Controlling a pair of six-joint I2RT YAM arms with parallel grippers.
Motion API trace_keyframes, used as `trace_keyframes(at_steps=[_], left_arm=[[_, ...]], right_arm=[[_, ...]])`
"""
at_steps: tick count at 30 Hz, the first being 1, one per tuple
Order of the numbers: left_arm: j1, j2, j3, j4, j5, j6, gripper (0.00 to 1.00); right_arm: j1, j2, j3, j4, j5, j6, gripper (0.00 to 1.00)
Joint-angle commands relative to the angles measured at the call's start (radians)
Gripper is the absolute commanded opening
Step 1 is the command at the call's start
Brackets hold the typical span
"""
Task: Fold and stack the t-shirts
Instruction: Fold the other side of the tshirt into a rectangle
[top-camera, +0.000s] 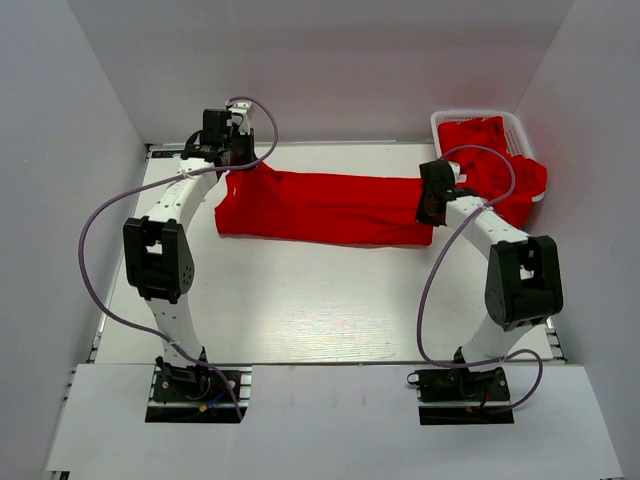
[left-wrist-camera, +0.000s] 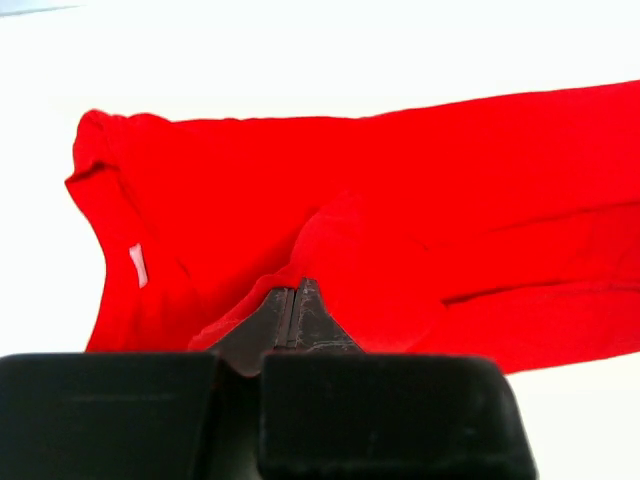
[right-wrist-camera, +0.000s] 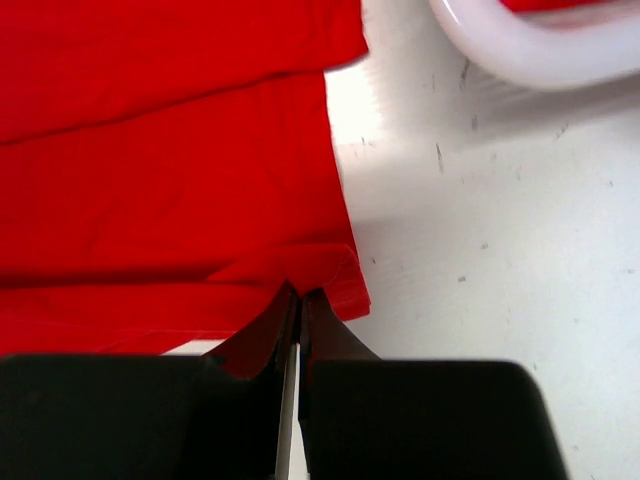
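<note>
A red t-shirt (top-camera: 325, 207) lies stretched across the back of the table, folded lengthwise into a long band. My left gripper (top-camera: 230, 165) is shut on its left end; the left wrist view shows the closed fingers (left-wrist-camera: 293, 300) pinching red cloth near the collar and its white label (left-wrist-camera: 138, 264). My right gripper (top-camera: 432, 210) is shut on the shirt's right end; the right wrist view shows the fingertips (right-wrist-camera: 298, 297) clamping the hem corner (right-wrist-camera: 345, 285). More red t-shirts (top-camera: 495, 165) fill and spill over the basket.
A white slotted basket (top-camera: 440, 122) stands at the back right corner, its rim showing in the right wrist view (right-wrist-camera: 520, 60). Grey walls enclose the white table (top-camera: 320, 300) on three sides. Cables loop from both arms.
</note>
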Motion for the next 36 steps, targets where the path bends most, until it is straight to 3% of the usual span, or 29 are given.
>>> trace_keyframes(at_steps=[1,6,8,12,13,14,15,16,18,19,21,22,24,25,29,36], left_arm=[[0.012,0.009,0.042,0.087,0.066,0.038,0.00],[0.030,0.087,0.030,0.204,0.203,0.131,0.00],[0.041,0.107,0.008,0.266,0.204,0.140,0.00],[0.072,0.191,0.069,0.229,0.105,0.111,0.00],[0.072,0.214,0.127,0.208,0.071,0.095,0.07],[0.081,0.243,0.173,0.128,0.040,0.082,0.26],[0.081,0.309,0.221,0.093,0.008,0.070,0.89],[0.092,0.340,0.314,0.060,-0.011,0.059,1.00],[0.092,0.410,0.416,0.013,-0.011,0.047,1.00],[0.102,0.423,0.436,0.003,-0.011,0.047,1.00],[0.102,0.423,0.459,0.022,0.046,0.047,1.00],[0.102,0.423,0.459,0.034,0.057,0.038,1.00],[0.102,0.409,0.459,0.034,0.069,0.038,1.00],[0.102,0.399,0.459,0.034,0.078,0.027,1.00],[0.102,0.316,0.369,0.034,0.133,0.018,1.00],[0.080,0.149,0.050,0.074,0.244,-0.043,1.00]], right_arm=[[-0.009,0.040,0.070,0.002,0.012,-0.020,0.00],[-0.018,0.098,0.120,0.005,0.000,-0.019,0.00],[-0.023,0.129,0.128,0.007,0.000,-0.017,0.00],[-0.034,0.182,0.165,0.004,-0.012,-0.008,0.00],[-0.034,0.214,0.186,-0.014,-0.021,-0.008,0.00],[-0.037,0.227,0.214,-0.027,-0.015,0.001,0.03],[-0.034,0.248,0.228,-0.034,-0.012,0.001,0.13],[-0.037,0.257,0.266,-0.050,-0.003,0.003,0.23],[-0.034,0.282,0.287,-0.070,0.005,0.001,0.34],[-0.034,0.285,0.313,-0.071,0.005,0.000,0.47],[-0.032,0.288,0.327,-0.064,-0.011,-0.016,0.52],[-0.034,0.288,0.343,-0.064,-0.021,-0.028,0.62],[-0.031,0.290,0.372,-0.070,-0.050,-0.040,0.68],[-0.032,0.288,0.376,-0.074,-0.058,-0.043,0.90],[-0.019,0.252,0.337,-0.067,-0.164,-0.071,0.90],[0.009,0.124,0.179,0.010,-0.306,-0.114,0.90]])
